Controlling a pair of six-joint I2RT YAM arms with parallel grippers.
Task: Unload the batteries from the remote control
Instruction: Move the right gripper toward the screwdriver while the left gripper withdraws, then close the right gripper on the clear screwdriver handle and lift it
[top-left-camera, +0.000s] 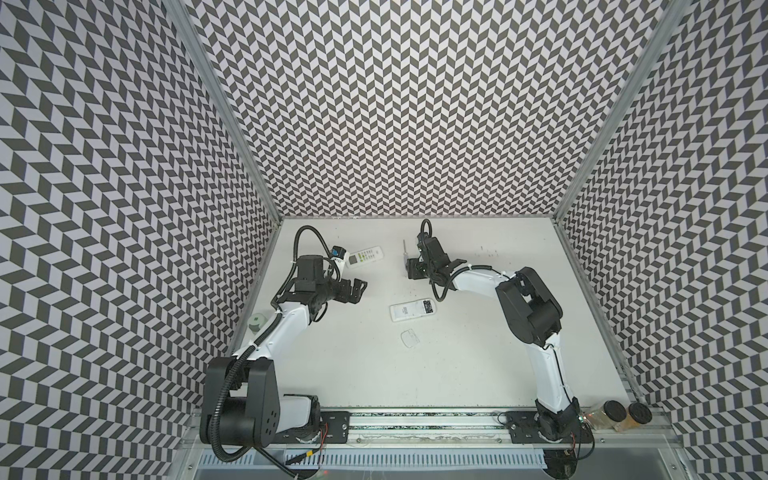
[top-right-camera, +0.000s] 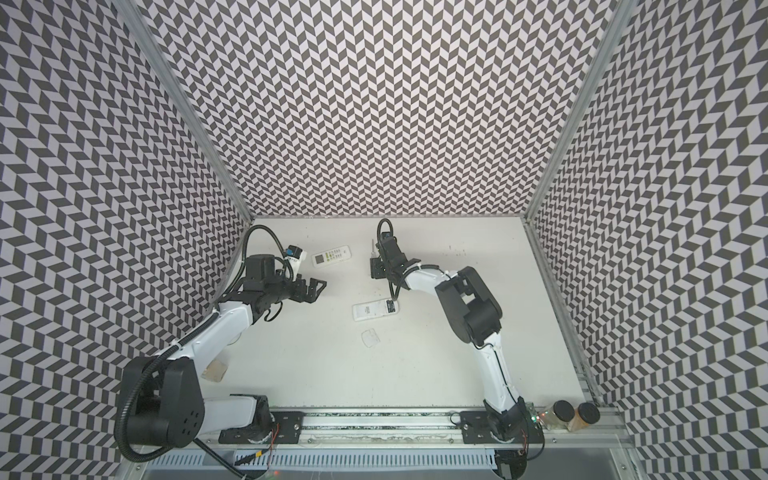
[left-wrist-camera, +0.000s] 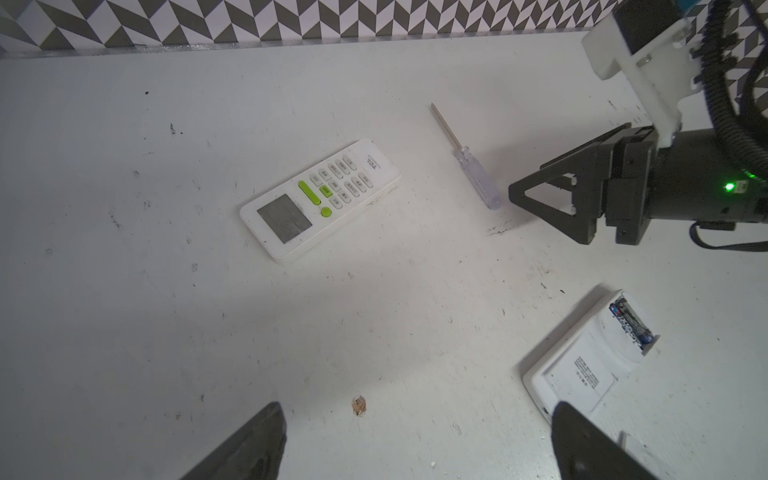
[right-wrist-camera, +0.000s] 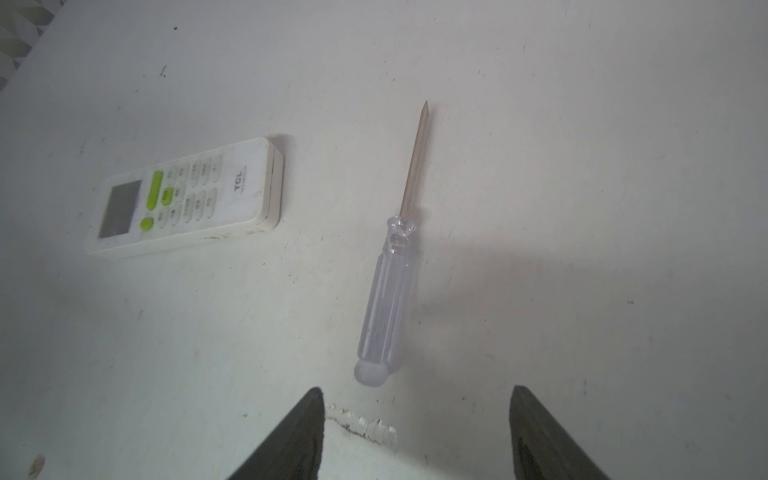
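You have a white tabletop (top-left-camera: 478, 353), matte and scuffed with dark specks, boxed in by walls (top-left-camera: 395, 104) papered in a black-and-white chevron pattern. The batteries (left-wrist-camera: 631, 324) lie in the open bay of the face-down remote (top-left-camera: 409, 311) at the middle of the table. They are dark cylinders with blue print, and you cannot count them from here. That remote is a flat white plastic slab with a printed label. Its clear curved cover (top-left-camera: 410, 337) lies just nearer.

A second remote (top-left-camera: 365, 254) with green buttons lies face up at the far left. The screwdriver (right-wrist-camera: 386, 299), with a clear fluted handle and thin metal shaft, lies flat just beyond your right gripper (right-wrist-camera: 417, 390), whose jaws are apart with nothing in them. Your left gripper (left-wrist-camera: 417, 407) is spread wide and empty, left of the face-down remote.
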